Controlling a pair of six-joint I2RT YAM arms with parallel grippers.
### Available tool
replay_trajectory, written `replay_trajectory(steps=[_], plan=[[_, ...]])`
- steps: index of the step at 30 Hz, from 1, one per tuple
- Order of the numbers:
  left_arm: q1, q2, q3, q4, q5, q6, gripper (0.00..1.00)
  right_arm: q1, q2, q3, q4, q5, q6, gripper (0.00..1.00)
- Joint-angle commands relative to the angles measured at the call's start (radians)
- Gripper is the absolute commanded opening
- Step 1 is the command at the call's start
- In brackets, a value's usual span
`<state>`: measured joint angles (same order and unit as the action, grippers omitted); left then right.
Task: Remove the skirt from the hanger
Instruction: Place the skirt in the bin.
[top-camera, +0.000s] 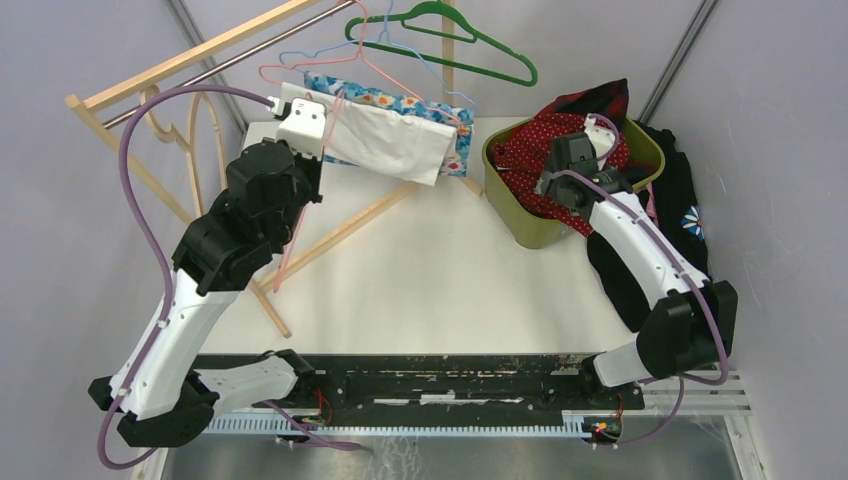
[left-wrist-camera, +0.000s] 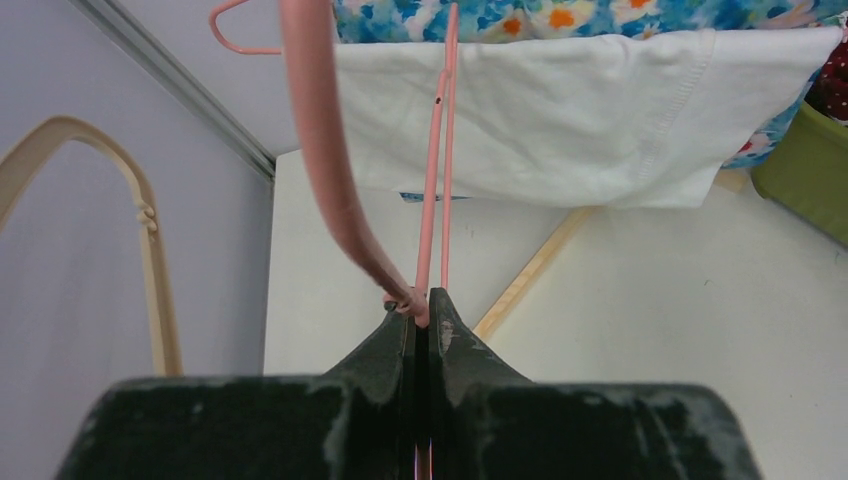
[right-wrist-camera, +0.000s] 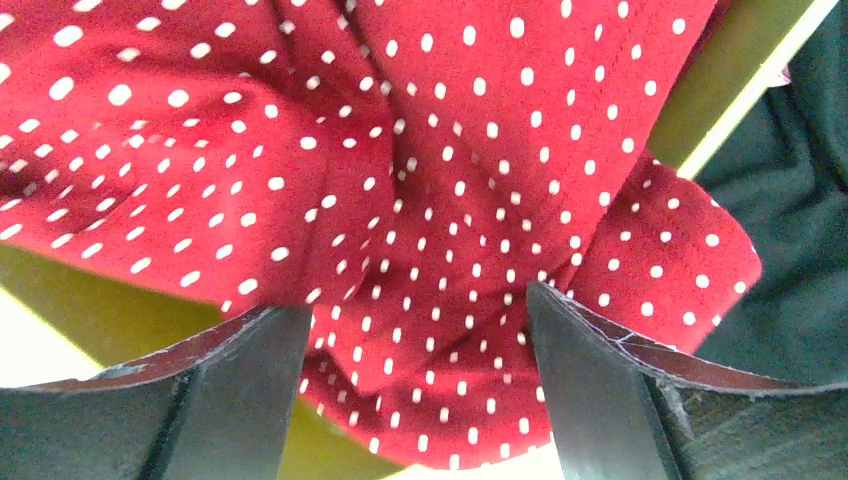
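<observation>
Skirt (top-camera: 385, 130): off the hanger (left-wrist-camera: 322, 150), lying in green bin.
Left claw (left-wrist-camera: 425, 300): being squeezed shut on pink hanger.
Right claw (right-wrist-camera: 415, 300): being held wide open, right of pink hanger.

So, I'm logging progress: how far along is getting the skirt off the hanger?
Done: the red dotted garment lies in the green bin, right gripper open above it. In hand: left gripper shut on the pink hanger. To do: nothing, that hanger is already empty.

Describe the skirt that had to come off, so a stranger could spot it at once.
Look at the green bin on the right. Lying there, off its hanger, is the skirt: red with white polka dots, unlike the blue floral cloth on the wooden rack.
</observation>
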<state>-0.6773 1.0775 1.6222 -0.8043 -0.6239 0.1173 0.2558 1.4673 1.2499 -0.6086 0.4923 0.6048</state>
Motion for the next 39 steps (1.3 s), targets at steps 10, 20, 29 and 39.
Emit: replay_trajectory(steps=[10,20,29,39], plan=[[0.002,-0.053,0.011,0.056,0.0,-0.102,0.03,0.102,-0.047,0.524,-0.208,0.131,-0.075,0.84],[0.002,-0.113,-0.101,0.19,-0.193,-0.103,0.03,0.107,0.02,0.538,-0.12,0.139,-0.128,0.84],[0.007,-0.014,-0.14,0.468,-0.33,0.003,0.03,0.107,0.047,0.532,-0.089,0.12,-0.152,0.84],[0.164,0.087,-0.117,0.62,-0.304,-0.005,0.03,0.107,0.054,0.514,-0.051,0.13,-0.195,0.84]])
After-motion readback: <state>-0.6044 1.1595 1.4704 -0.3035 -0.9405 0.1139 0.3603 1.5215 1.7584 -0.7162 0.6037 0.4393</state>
